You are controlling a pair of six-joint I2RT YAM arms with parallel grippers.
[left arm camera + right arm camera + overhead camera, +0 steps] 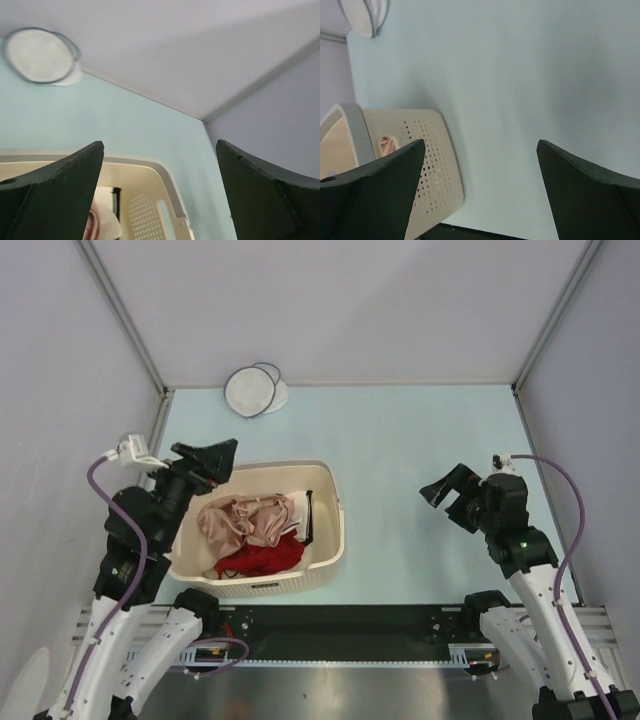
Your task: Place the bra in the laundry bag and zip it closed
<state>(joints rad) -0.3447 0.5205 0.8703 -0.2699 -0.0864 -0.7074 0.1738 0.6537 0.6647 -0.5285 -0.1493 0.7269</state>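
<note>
Satin, salmon-pink and shiny, the bra (245, 520) lies crumpled in the cream basket (340, 525) beside a red garment (262, 558). The round white mesh laundry bag (252, 390) (thin dark rim) sits by the far wall. The left gripper (207, 460) and right gripper (448, 495) hover, jaws wide apart, empty.

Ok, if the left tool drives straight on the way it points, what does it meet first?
Probably the wall; the basket, its far rim well below the line of the open left tool, and the bare table pass underneath. Depth is unclear. The laundry bag lies well left.
</note>
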